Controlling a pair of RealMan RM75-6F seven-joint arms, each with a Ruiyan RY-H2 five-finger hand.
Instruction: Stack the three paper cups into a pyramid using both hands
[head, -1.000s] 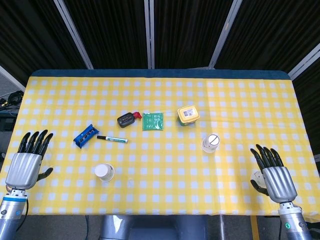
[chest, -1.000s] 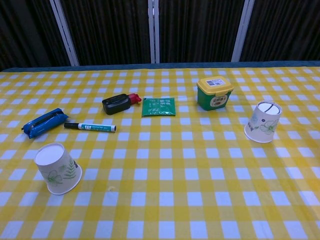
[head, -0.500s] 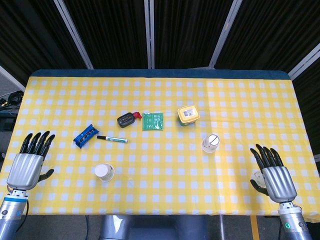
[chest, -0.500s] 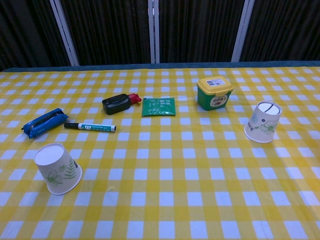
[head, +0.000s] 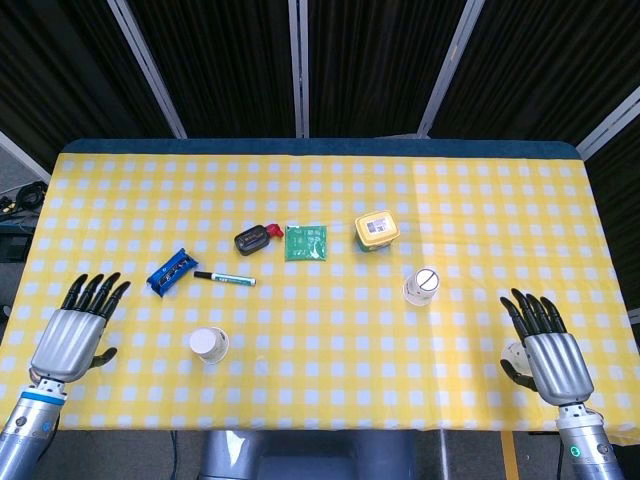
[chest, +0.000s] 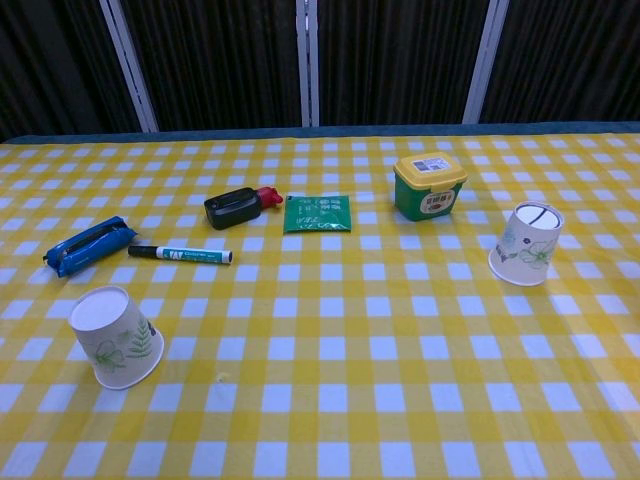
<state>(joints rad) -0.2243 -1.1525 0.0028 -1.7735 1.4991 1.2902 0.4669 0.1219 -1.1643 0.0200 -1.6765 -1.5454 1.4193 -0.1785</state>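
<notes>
Both hands hover spread and empty at the near corners of the checkered counter (head: 500, 200), the left hand (head: 72, 335) low on one side and the right hand (head: 548, 350) low on the other. One upturned paper cup (head: 209, 345) stands toward the left hand, another paper cup (head: 422, 285) toward the right, well apart. Between them farther back lie a blue case (head: 168, 271), a marker (head: 224, 278), a green packet (head: 307, 242) and a yellow-lidded tub (head: 378, 231).

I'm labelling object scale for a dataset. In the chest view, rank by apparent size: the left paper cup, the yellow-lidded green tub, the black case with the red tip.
1. Left paper cup, though it sits nearest the camera, which inflates it.
2. Yellow-lidded green tub.
3. Black case, smallest.
</notes>
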